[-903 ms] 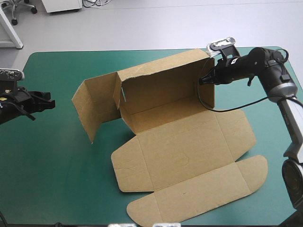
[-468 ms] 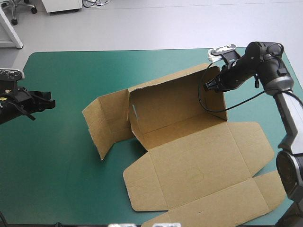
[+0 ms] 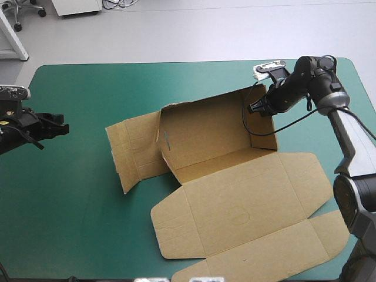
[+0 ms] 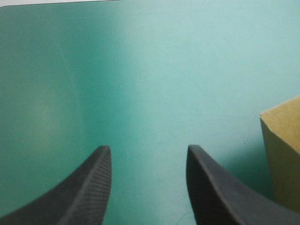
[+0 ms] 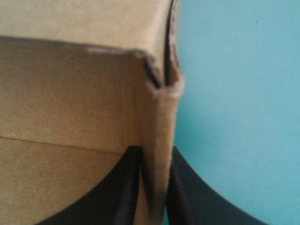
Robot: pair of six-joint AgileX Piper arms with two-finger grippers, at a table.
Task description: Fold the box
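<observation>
The box (image 3: 235, 194) is sitting right of centre on the surface (image 3: 70, 205), partly folded: far wall raised, near panels lying flat. The right hand (image 3: 255, 108) is opening astride its right end wall; the left hand (image 4: 149, 151) is hovering wide, empty.

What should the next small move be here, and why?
Probably bring the left gripper in to the splayed left end flap of the box and raise it. The back wall stands, the right gripper is opening astride the right end wall, and the left fingers are open over bare teal-green cover, apart from the box.
</observation>
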